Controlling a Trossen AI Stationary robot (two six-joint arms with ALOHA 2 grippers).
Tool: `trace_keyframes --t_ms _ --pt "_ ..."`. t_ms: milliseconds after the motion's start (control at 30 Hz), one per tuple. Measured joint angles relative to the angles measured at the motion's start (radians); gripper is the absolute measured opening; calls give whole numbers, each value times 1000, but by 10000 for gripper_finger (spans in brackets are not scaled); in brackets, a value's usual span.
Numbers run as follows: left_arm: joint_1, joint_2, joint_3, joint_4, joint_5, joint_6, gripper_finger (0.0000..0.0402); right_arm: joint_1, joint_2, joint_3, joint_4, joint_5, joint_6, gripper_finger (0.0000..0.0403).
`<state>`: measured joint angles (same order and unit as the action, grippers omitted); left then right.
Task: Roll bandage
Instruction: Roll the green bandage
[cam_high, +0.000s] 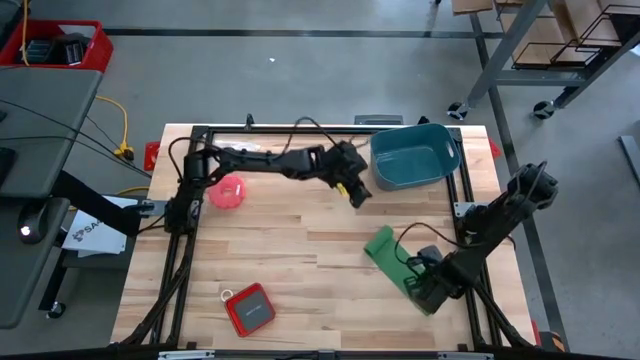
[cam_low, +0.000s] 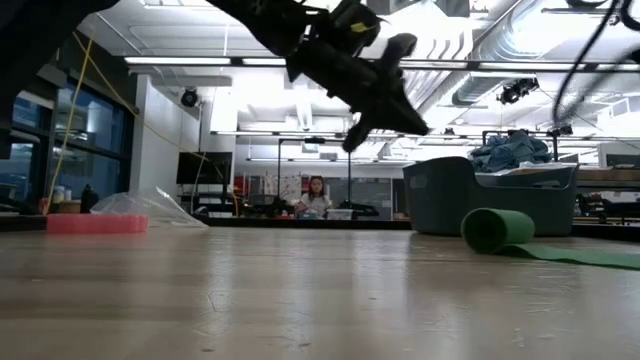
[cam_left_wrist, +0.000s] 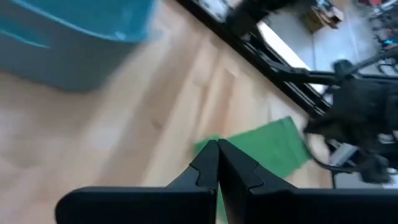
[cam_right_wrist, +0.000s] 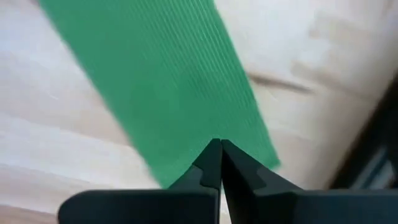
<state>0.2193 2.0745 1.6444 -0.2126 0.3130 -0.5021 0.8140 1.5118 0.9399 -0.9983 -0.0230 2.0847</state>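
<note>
The bright green bandage (cam_high: 384, 248) lies on the wooden table at the right. Its far end is rolled into a short cylinder (cam_low: 497, 230), and the rest runs as a flat strip (cam_low: 585, 256) toward the near right. My left gripper (cam_high: 357, 196) is shut and empty, in the air between the tub and the roll; its wrist view (cam_left_wrist: 217, 149) looks down on the bandage (cam_left_wrist: 273, 144). My right gripper (cam_high: 422, 288) is shut over the strip's near end, with the strip (cam_right_wrist: 168, 81) crossing its wrist view (cam_right_wrist: 219, 147). My right gripper's shut fingertips point down at the flat strip (cam_right_wrist: 186, 155) near its near end. I cannot tell whether they touch it. The strip lies flat on the table.
A teal tub (cam_high: 412, 155) stands at the far right, close behind my left gripper. A pink-red ring (cam_high: 227, 192) lies at the far left. A red flat box (cam_high: 248, 308) lies near the front edge. Bare wood lies in the middle. A person (cam_low: 316, 196) sits far off in the room.
</note>
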Motion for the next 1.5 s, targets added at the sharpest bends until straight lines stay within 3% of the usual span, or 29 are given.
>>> trace_keyframes --t_ms 167,333,567,733,867,1167,1500 --pt "97 -70 0 -89 11 110 0 -75 -64 -30 50 184 -27 0" --pt "181 -182 0 -140 14 209 0 -241 -139 -93 151 309 -230 0" --pt "227 -338 0 -140 -17 278 0 -503 -149 -130 389 274 -671 0" --pt "226 -389 0 -152 -64 286 0 -650 -106 -131 464 238 -858 0" --pt "217 -394 0 -186 -65 288 0 -731 -36 -132 490 122 -982 0" --pt "203 -393 -49 -230 -91 304 0 -741 22 -132 561 30 -1011 0" --pt "203 -393 -118 -222 -114 287 0 -603 4 -131 490 -10 -883 0"
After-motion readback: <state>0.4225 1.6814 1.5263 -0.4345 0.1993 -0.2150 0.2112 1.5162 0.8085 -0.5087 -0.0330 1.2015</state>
